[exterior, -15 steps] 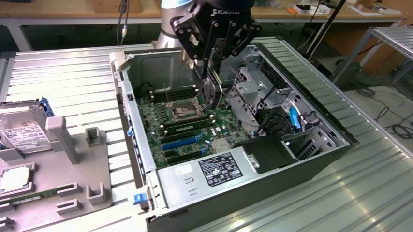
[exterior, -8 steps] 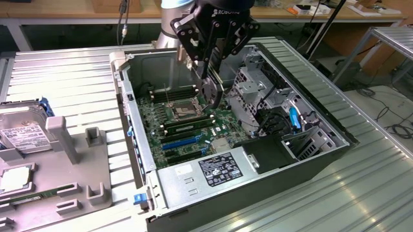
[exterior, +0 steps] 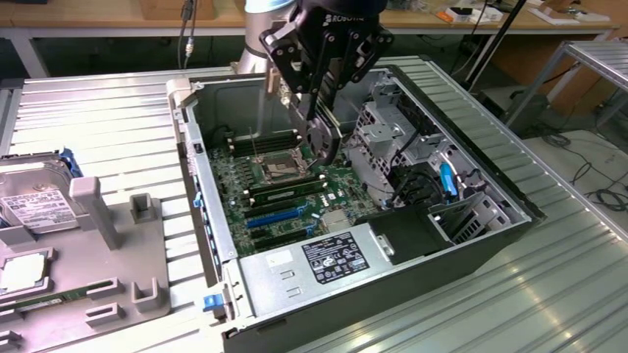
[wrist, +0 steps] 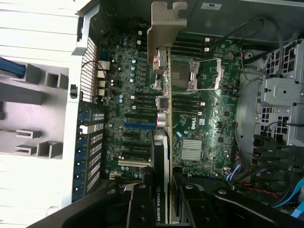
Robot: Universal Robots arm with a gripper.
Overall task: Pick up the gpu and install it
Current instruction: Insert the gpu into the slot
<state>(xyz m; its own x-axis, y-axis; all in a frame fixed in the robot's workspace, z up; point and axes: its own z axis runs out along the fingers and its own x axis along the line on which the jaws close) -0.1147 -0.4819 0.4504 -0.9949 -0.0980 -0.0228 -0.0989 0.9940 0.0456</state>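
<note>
My gripper (exterior: 316,99) is shut on the gpu (exterior: 325,140), which hangs on edge above the motherboard (exterior: 284,184) inside the open computer case (exterior: 211,220). In the wrist view the gpu (wrist: 167,118) appears edge-on, with a green board, a black cooler on one face and a silver bracket (wrist: 164,28) at its far end. The black fingers (wrist: 137,204) of the gripper (wrist: 164,211) clamp it from both sides. The card hovers above the board, apart from it, roughly over the area between the expansion slots (wrist: 140,126) and the CPU socket (wrist: 199,76).
A grey fixture (exterior: 98,243) at the exterior view's left carries a hard drive (exterior: 34,206). Inside the case sit the power supply (exterior: 314,257), a metal drive cage (exterior: 393,132), memory sticks (exterior: 284,187) and loose cables (wrist: 251,175) close to the board.
</note>
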